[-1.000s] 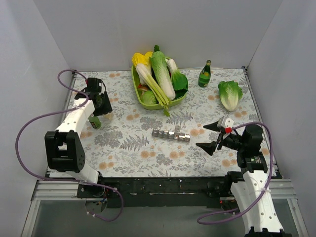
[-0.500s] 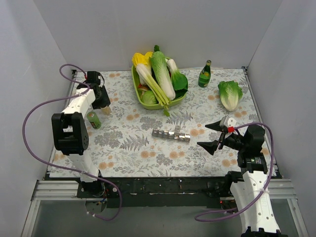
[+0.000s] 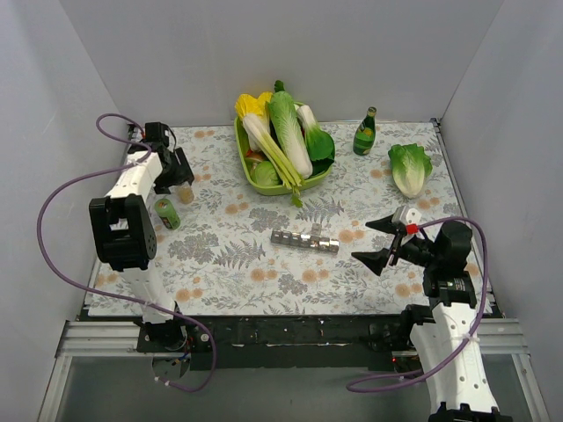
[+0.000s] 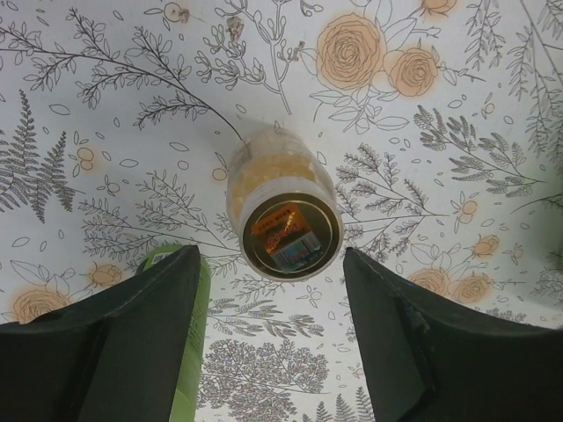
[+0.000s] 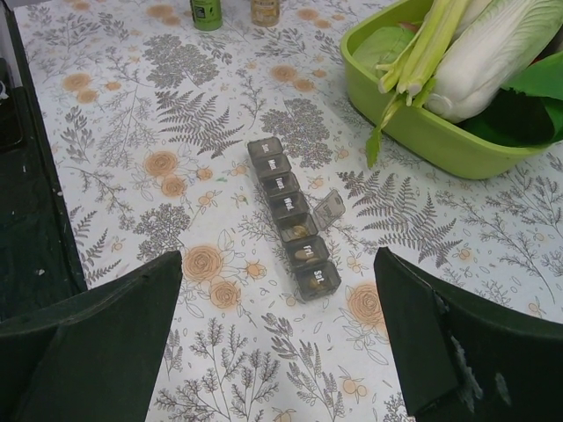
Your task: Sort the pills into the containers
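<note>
Two changes show on the left side since a second ago. The left fingers point(image 4: 176, 299), then a little higher, by the small green can point(image 3: 167, 214), now hang over the pill jar point(image 4: 283, 215) close by, and the can stands free on the worktop point(image 3: 220, 264). They have also spread. They stand partly open, one on each side of the jar's lid with a gap to each, holding nothing. The right fingers point(image 3: 371, 257) have not moved. They are spread wide and empty, pointing toward the pill box point(image 3: 305, 239). It lies where it was, near the middle of the worktop, in front of the green vegetable tray point(image 5: 422, 132). One of its lids point(image 5: 327, 208) stands up, and pills point(image 5: 300, 230) show in three compartments.
</note>
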